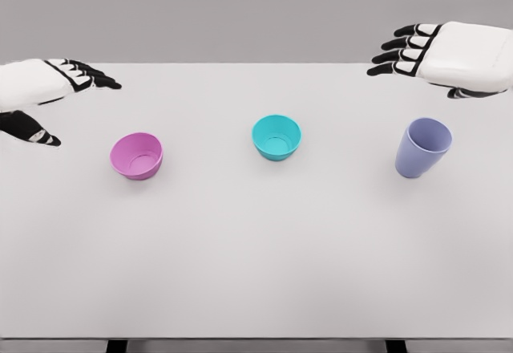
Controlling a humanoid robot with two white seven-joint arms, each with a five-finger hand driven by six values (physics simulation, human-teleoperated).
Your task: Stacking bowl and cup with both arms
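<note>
Head view: white table (256,273), three vessels in a row, all upright, well apart. Pink bowl (137,156) on the left, teal bowl (276,136) in the middle, lavender cup (422,147) on the right. Nothing stacked yet.

Left hand (50,88) hangs above the table's far left, up and left of the pink bowl, fingers spread, thumb apart, holding nothing. Right hand (437,58) hangs above the far right edge, behind the cup, fingers loosely extended, empty.

Step in hand, as I judge it: reach-in. To do it well, bring each hand down beside its nearest vessel, left to the pink bowl, right to the cup, wrap from the side and grip below the rim so the thing stays level.

Hidden: both forearms cut by the frame edges; right thumb mostly tucked under the palm, probably relaxed. Bowl depth is hard to gauge.
</note>
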